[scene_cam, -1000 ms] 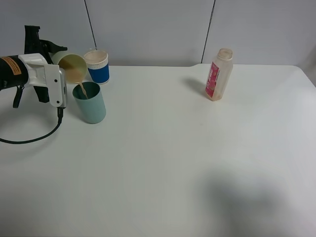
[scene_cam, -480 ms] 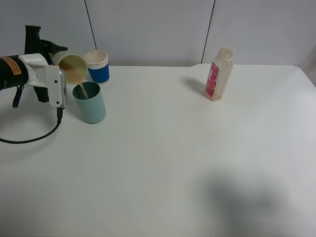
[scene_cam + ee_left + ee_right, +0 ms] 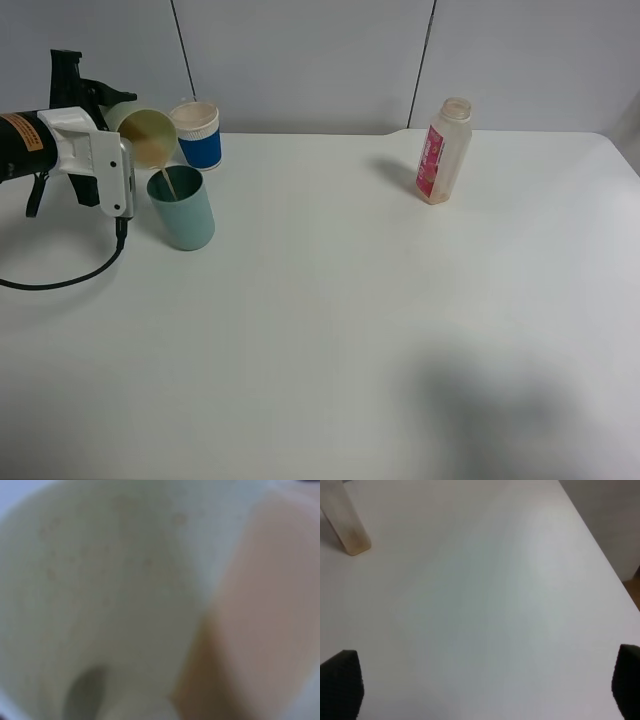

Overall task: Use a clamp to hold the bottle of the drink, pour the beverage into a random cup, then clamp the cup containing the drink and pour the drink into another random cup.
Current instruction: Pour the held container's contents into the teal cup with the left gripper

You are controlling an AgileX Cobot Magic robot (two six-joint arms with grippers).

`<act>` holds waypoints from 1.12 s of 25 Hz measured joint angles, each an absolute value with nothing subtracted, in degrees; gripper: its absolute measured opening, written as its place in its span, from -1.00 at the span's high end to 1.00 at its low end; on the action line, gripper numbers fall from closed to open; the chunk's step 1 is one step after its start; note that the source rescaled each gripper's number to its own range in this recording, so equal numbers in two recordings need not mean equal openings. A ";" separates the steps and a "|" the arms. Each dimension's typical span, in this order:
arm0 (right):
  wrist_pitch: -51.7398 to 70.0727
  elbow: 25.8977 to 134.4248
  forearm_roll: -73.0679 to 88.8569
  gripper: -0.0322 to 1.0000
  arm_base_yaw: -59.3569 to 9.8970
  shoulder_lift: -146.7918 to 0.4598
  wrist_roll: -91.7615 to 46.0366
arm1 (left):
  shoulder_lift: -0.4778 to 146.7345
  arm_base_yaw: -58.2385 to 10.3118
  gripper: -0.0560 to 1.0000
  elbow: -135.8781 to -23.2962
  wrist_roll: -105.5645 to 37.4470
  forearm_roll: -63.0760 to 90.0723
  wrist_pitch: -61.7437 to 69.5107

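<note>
Nothing had shifted — my left clamp still gripped the yellow cup, tipped over the teal cup; right jaws wide over bare table.

beverage stream thinner, yellow-green cup tipped slightly further

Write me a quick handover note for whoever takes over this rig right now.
Left gripper: shut on the yellow-green cup, tipped over the teal cup.
Right gripper: open, empty, above bare table.
Bottle: upright at the table's far right, nearly empty.
Done: bottle poured into the yellow-green cup.
Underway: beverage streaming into the teal cup.
Left: finish the pour, set the cup down.
</note>
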State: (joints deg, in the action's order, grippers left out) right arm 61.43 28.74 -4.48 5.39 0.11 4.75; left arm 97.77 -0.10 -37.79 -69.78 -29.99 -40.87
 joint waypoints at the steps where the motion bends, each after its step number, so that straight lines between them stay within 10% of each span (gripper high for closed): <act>1: 61.43 28.74 -4.48 -0.99 5.39 0.11 4.75 | 97.77 -0.10 0.87 -37.79 -69.78 -29.99 -40.91; 28: 61.43 28.74 -4.48 -0.99 5.39 0.11 4.75 | 97.77 -0.10 0.87 -37.79 -71.60 -29.68 -45.27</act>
State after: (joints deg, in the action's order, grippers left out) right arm 61.43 28.74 -4.48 5.39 0.11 4.75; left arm 97.77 -0.10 -37.79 -71.60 -29.68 -45.27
